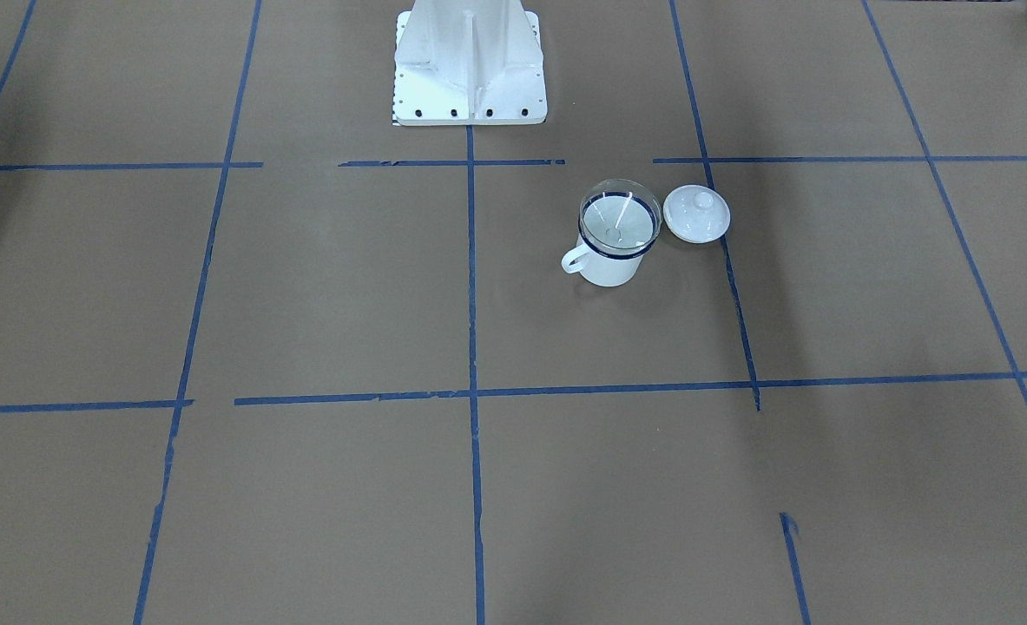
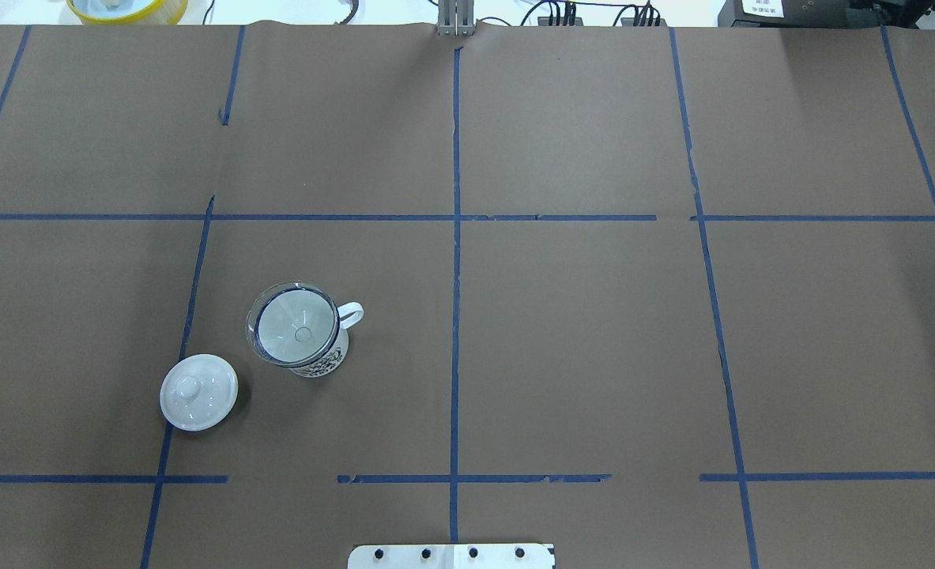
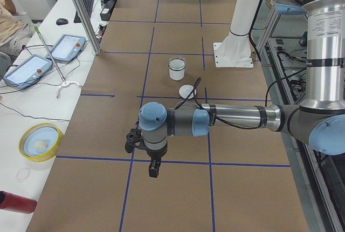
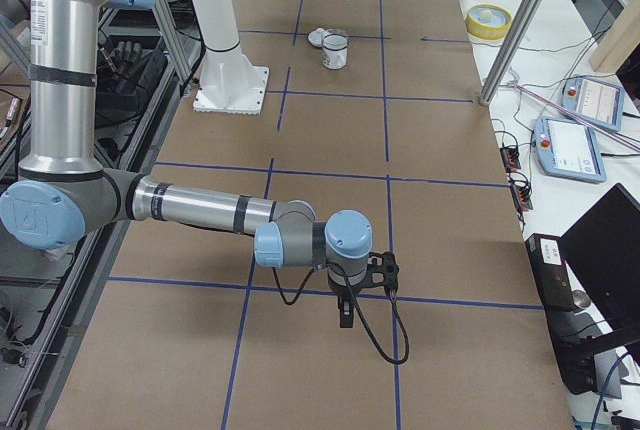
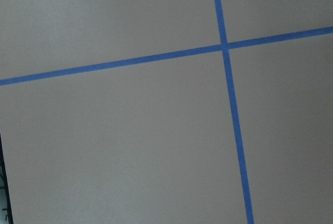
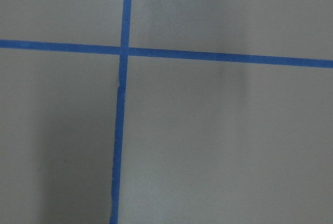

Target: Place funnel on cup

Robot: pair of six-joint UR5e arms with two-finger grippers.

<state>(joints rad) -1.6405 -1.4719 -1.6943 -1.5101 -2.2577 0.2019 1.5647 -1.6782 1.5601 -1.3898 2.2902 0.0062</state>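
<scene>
The clear funnel (image 1: 619, 217) sits in the mouth of the white mug (image 1: 608, 267) with the dark blue rim, its spout pointing down inside. In the overhead view the funnel (image 2: 295, 328) covers the cup (image 2: 326, 363), whose handle points right. The cup also shows in the left side view (image 3: 177, 70) and the right side view (image 4: 335, 52). My left gripper (image 3: 153, 170) hangs over the table's left end, far from the cup. My right gripper (image 4: 346, 315) hangs over the right end. Both show only in the side views, so I cannot tell whether they are open or shut.
A round white knobbed lid (image 1: 696, 214) lies beside the cup, and it also shows in the overhead view (image 2: 197, 392). The white robot base (image 1: 470, 69) stands at the table's robot side. A yellow bowl (image 3: 40, 141) and teach pendants (image 3: 67, 47) lie on the side bench.
</scene>
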